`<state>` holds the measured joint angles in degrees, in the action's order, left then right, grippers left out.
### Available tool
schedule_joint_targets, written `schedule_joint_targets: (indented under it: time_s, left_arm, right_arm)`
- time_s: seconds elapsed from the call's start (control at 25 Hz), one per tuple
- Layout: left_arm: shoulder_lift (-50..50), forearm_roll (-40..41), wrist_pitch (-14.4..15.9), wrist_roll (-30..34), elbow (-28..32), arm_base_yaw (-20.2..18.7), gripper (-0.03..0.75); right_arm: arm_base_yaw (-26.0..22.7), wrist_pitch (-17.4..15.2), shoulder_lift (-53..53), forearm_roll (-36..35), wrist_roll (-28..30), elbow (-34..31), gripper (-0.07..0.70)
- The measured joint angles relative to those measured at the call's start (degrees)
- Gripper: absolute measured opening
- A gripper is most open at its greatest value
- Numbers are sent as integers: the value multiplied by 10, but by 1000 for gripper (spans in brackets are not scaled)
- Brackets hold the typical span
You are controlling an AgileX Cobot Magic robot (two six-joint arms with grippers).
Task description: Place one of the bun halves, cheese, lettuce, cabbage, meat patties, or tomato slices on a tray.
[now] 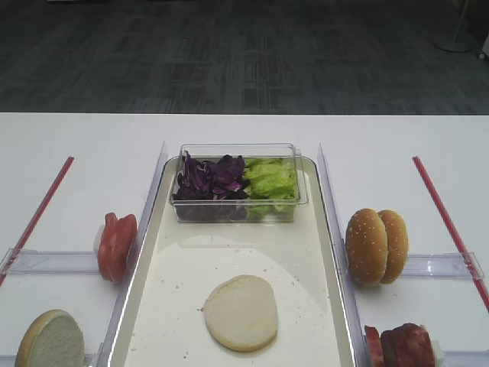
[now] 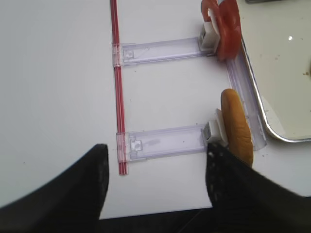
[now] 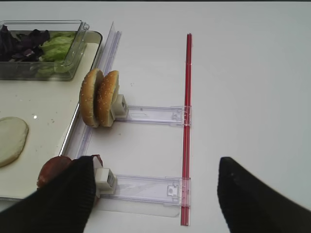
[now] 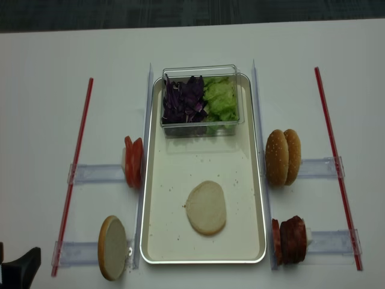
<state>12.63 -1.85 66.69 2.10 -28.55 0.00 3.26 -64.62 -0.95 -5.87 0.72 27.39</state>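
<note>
Now a pale, round bun half (image 1: 241,312) lies cut-side up on the tray (image 1: 321,306).

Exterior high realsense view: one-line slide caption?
Bun half lies flat on the tray, clear bin of cabbage and lettuce at its far end; other ingredients wait upright in side racks.

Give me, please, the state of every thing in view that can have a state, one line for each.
Tray: holds one bun half and the clear box.
Bun half on tray: lying flat.
Clear box: no lid, holding cabbage and lettuce.
Sesame buns: standing on edge in right holder.
Meat patties: on edge, right holder.
Tomato slices: on edge, left holder.
Left bun half: on edge, left holder.
Left claw: open, empty.
Right claw: open, empty.
</note>
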Motion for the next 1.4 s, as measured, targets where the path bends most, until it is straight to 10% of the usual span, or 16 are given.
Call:
schedule_joint_targets:
  time_s: [1.4]
  left_arm:
    - [-56,1,5,-7,2,0,400]
  right_arm:
    - [0,0,0,0,0,0,549]
